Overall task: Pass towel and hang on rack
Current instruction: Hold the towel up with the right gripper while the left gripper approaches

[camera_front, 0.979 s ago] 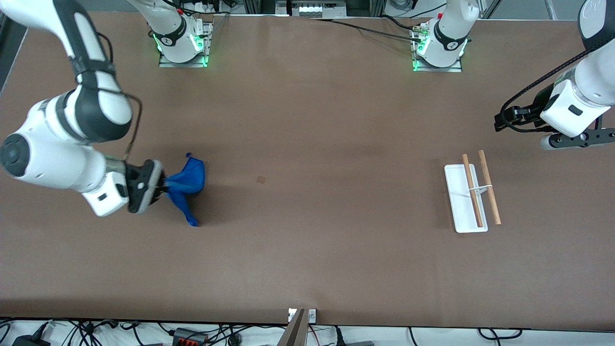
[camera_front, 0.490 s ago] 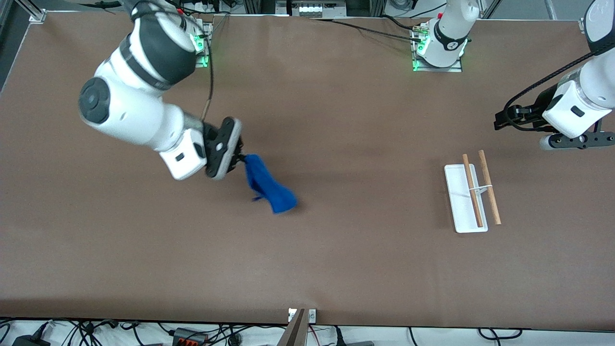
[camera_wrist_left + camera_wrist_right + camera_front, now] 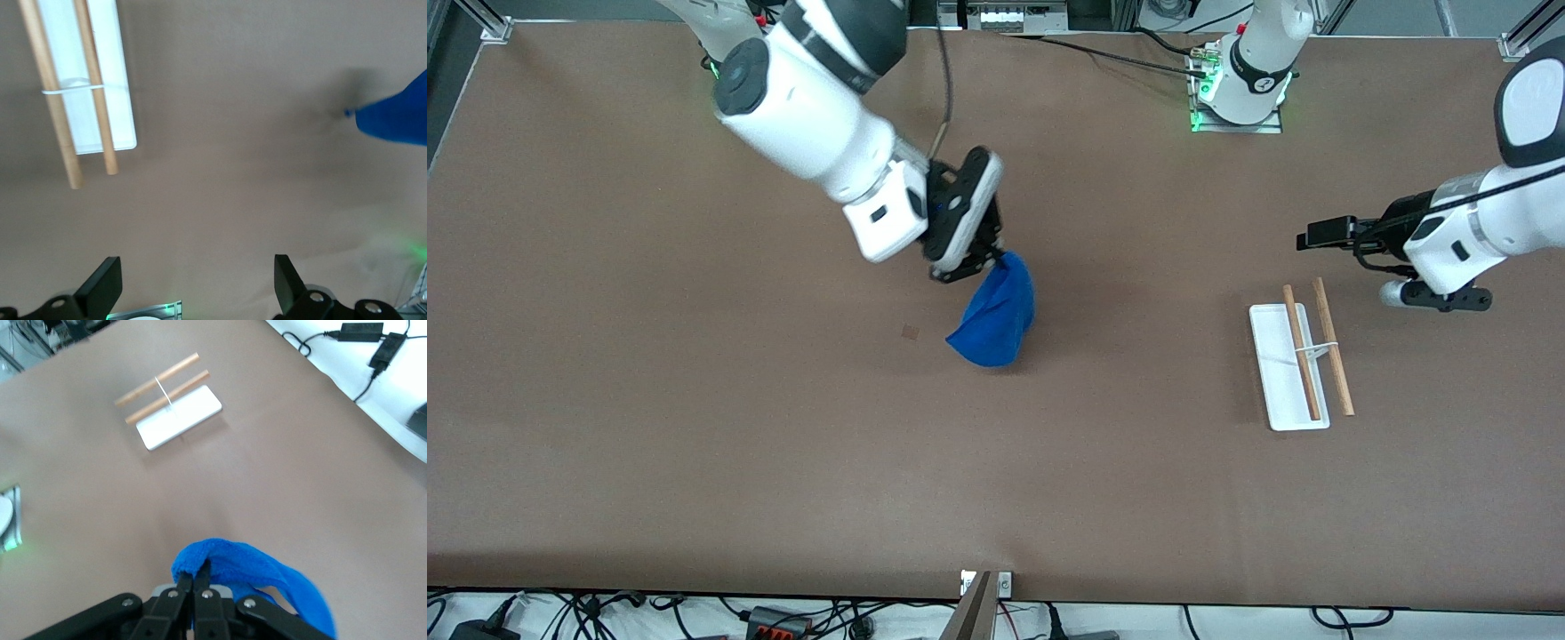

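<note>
Pinching a fold of the blue towel [image 3: 248, 581], the right gripper [image 3: 198, 585] has its fingers [image 3: 203, 577] pressed together on the cloth — no gap shows between them in the right wrist view. In the front view the right gripper [image 3: 989, 258] hangs over the middle of the counter [image 3: 694, 444], and the towel [image 3: 994, 316] droops from it in a bunched lobe. Whether the lowest part of the cloth touches the counter cannot be told.

Rack [image 3: 1298, 360]: stands toward the left arm's end of the counter, well apart from the towel. White flat base, thin white support, two parallel light-brown rods on top; nothing hangs on them. Right wrist view shows the rack [image 3: 170, 401] upright on bare brown surface.

Left gripper [image 3: 1325, 233]: in the air near the rack, over the counter just on the robots' side of it. In the left wrist view its fingers [image 3: 103, 288] stand wide apart with nothing between them — rack [image 3: 77, 87] and one blue corner of the towel [image 3: 397, 120] both show below.
</note>
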Controlling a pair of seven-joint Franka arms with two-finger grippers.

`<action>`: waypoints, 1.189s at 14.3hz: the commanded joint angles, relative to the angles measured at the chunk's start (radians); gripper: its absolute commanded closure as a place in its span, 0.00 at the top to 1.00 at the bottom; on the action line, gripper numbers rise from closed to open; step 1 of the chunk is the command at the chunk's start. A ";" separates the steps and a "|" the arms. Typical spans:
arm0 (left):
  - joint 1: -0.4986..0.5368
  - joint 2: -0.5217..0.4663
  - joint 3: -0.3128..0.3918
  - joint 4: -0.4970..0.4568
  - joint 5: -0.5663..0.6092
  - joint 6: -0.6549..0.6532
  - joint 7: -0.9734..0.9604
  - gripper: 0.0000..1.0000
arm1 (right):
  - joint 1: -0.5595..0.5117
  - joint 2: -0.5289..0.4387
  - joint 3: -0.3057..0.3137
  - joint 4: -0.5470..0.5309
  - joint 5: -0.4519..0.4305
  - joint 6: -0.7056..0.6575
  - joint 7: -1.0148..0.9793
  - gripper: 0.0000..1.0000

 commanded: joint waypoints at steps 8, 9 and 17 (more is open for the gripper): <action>-0.013 0.079 -0.042 0.023 -0.115 0.060 0.504 1.00 | 0.085 0.022 -0.004 0.047 0.010 0.087 0.115 0.00; -0.013 0.078 -0.063 0.009 -0.113 0.100 0.547 1.00 | 0.093 0.020 -0.004 0.047 0.010 0.090 0.115 0.00; -0.005 0.058 -0.226 -0.257 -0.213 0.502 0.891 1.00 | 0.099 0.020 -0.004 0.047 0.007 0.117 0.114 0.00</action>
